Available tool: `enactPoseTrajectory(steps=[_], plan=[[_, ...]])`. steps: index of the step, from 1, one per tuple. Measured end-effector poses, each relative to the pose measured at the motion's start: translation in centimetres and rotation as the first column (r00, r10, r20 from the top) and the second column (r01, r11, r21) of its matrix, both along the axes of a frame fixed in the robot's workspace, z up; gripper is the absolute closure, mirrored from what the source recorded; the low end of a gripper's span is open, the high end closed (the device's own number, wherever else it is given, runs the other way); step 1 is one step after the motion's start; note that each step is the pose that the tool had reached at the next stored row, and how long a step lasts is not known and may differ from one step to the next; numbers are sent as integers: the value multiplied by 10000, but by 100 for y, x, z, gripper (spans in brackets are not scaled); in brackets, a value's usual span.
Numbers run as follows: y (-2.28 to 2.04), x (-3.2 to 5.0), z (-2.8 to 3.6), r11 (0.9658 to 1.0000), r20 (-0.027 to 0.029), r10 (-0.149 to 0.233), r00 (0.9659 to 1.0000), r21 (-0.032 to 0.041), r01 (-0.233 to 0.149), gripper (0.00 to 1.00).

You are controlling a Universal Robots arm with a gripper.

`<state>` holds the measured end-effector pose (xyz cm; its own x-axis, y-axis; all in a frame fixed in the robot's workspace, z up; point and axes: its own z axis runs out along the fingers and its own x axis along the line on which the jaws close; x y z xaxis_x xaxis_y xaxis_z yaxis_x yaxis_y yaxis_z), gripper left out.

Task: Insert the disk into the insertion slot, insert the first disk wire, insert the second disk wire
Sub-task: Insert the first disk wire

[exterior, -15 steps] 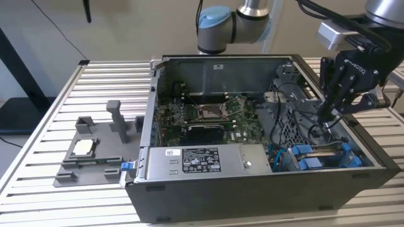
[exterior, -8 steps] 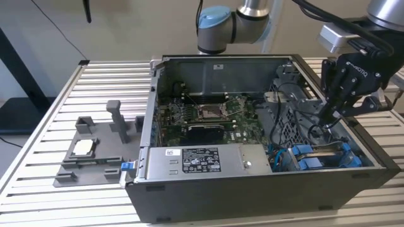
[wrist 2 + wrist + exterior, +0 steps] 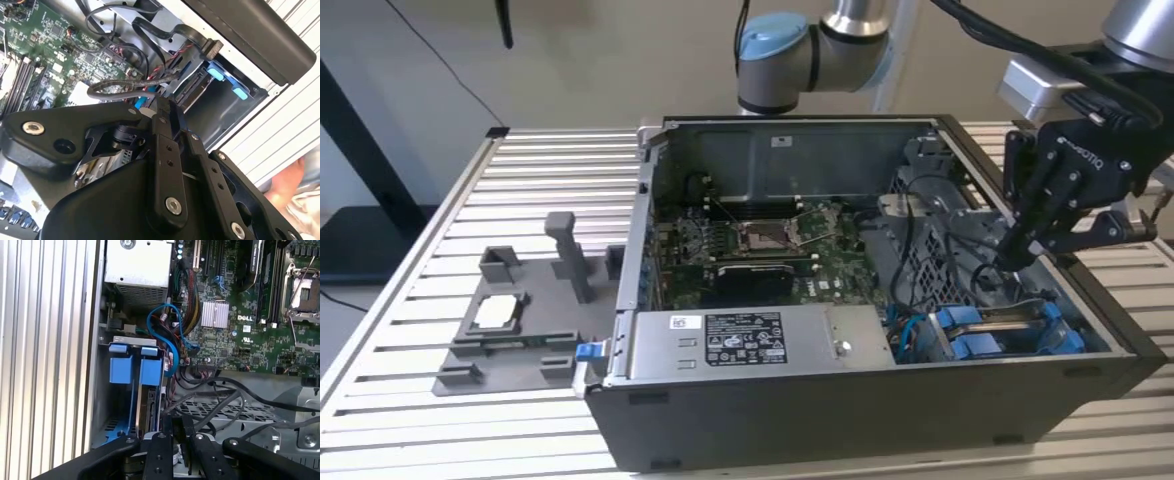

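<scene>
The disk [image 3: 151, 410] stands on edge in the insertion slot [image 3: 117, 412], a dark bay with blue latches [image 3: 150, 371] at the case's front corner, on the exterior view's right. In the exterior view the disk [image 3: 1003, 318] shows as a silver strip between the slot's blue latches [image 3: 974, 345]. My gripper [image 3: 1017, 258] hangs inside the case just behind the slot, fingers drawn together. Both wrist views show the gripper [image 3: 180, 432] [image 3: 159, 107] among loose cables; I cannot see anything pinched. A black wire ends in a free flat connector [image 3: 212, 47]. A blue wire [image 3: 165, 330] loops beside the slot.
The open computer case [image 3: 854, 420] lies on a slatted table [image 3: 454, 440]. Inside are the motherboard [image 3: 761, 240] and a silver box with a sticker [image 3: 747, 345]. A grey fixture holding a small chip [image 3: 500, 312] sits on the exterior view's left. A hand [image 3: 290, 182] is beside the case.
</scene>
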<state>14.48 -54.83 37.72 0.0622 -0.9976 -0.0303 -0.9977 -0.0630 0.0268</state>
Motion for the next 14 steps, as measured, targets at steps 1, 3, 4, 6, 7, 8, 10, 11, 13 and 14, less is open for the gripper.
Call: enactPoseTrajectory(steps=[1,3,4,6,7,8,10,11,13,14], plan=[[-6,5,-5,10000,0,0,10000,0,0,81],[-23,14,-15,10000,0,0,10000,0,0,81],[-35,18,-21,10000,0,0,10000,1,0,81],[-61,27,-30,10000,0,0,10000,1,0,81],[-74,31,-35,10000,0,0,10000,-1,0,81],[-85,36,-41,10000,0,0,10000,0,0,81],[-103,43,-55,10000,0,-1,10000,0,1,81],[-111,45,-64,10000,0,0,10000,-1,0,81],[-122,51,-83,10000,1,0,10000,2,0,81],[-127,55,-92,10000,2,0,10000,2,0,81]])
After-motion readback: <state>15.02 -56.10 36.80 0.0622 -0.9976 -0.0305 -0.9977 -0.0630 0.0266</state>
